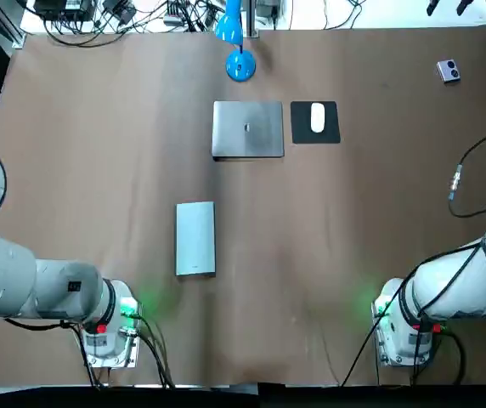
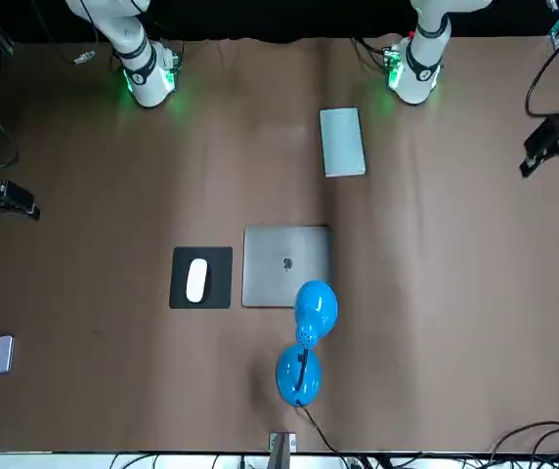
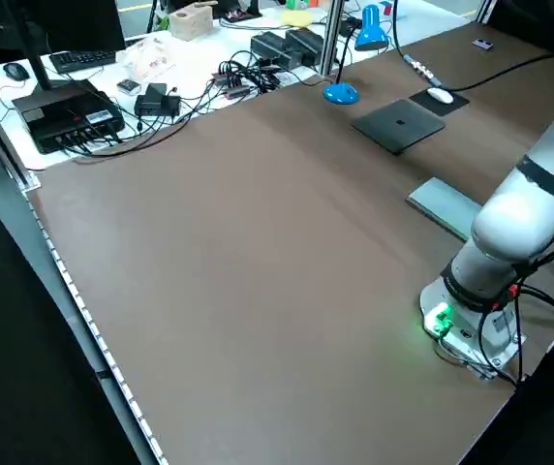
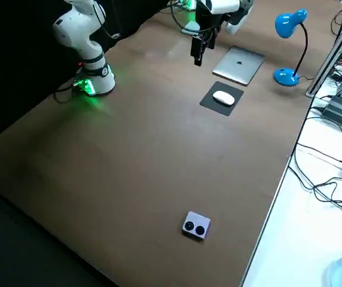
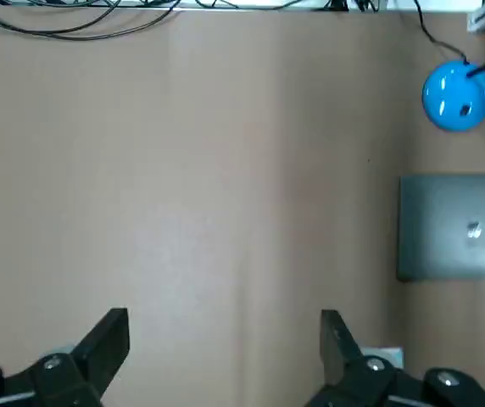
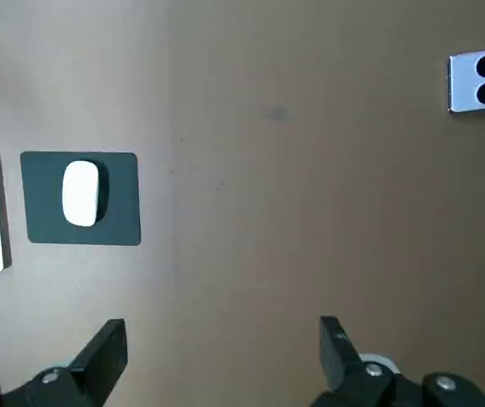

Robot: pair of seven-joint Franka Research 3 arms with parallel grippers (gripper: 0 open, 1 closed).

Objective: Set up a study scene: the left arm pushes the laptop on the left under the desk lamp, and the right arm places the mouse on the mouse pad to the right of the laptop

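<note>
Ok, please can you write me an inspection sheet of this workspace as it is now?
Surface: brown table, flat, no spill seen.
Job's things: closed silver laptop just before the blue desk lamp; white mouse on black mouse pad, right of laptop.
Clutter: second flat silver slab near the left arm; small pale device with two black circles, far right corner.
Claws: left claw and right claw open, empty, above the table.
Cables: black cables along far edge.
Surroundings: white bench with electronics; no person seen.
</note>
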